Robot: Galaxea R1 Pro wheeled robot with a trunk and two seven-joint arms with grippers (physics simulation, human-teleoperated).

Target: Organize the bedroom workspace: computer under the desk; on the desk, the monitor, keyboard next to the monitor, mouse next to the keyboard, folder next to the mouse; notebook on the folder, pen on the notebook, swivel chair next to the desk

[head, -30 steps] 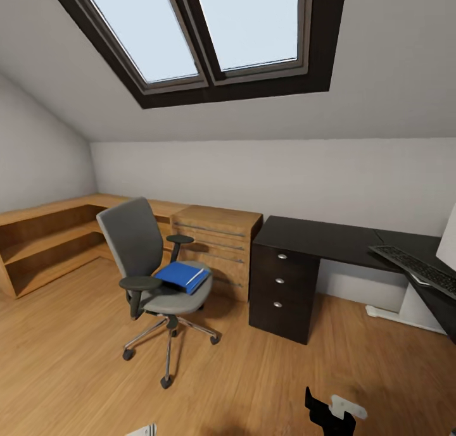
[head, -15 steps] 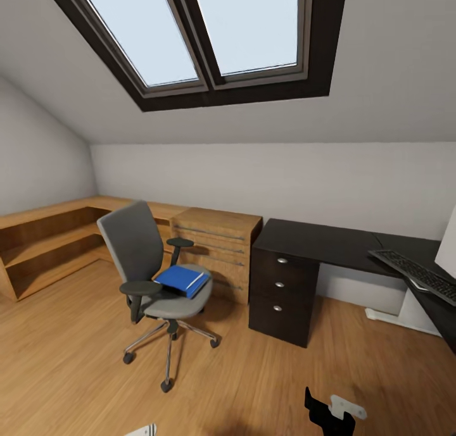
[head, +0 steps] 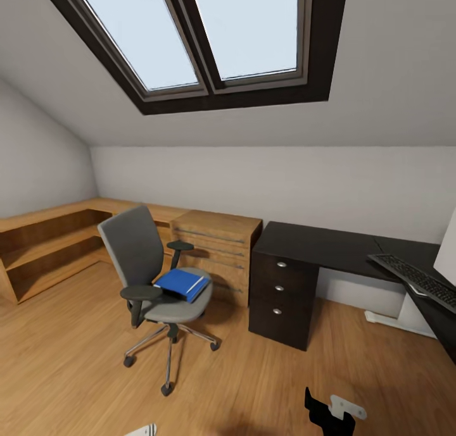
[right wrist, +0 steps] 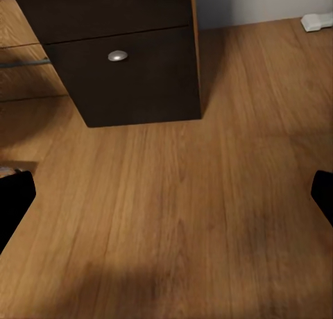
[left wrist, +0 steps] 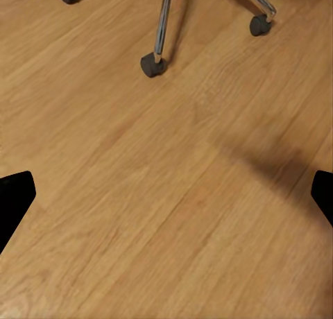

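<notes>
The swivel chair (head: 155,278) stands on the wooden floor (head: 76,360), in front of the light wooden chest of drawers (head: 218,249) and apart from the black table (head: 329,243), which is just beside that chest on the chest's other side. The blue folder (head: 182,283) lies flat on the chair's grey seat, with the white edge of its pages showing. On the table's far end from the chair, the keyboard (head: 418,278) lies on the glossy top, and a white edge of the monitor (head: 447,249) shows just beyond it. The table's drawer unit (head: 282,297) with round silver knobs stands on the floor next to the chest.

The left hand (left wrist: 166,201) hangs over bare floor near the chair's casters (left wrist: 152,64), fingers spread wide apart and empty. The right hand (right wrist: 166,201) hangs over the floor in front of the drawer unit's bottom drawer (right wrist: 125,76), fingers likewise wide apart and empty.
</notes>
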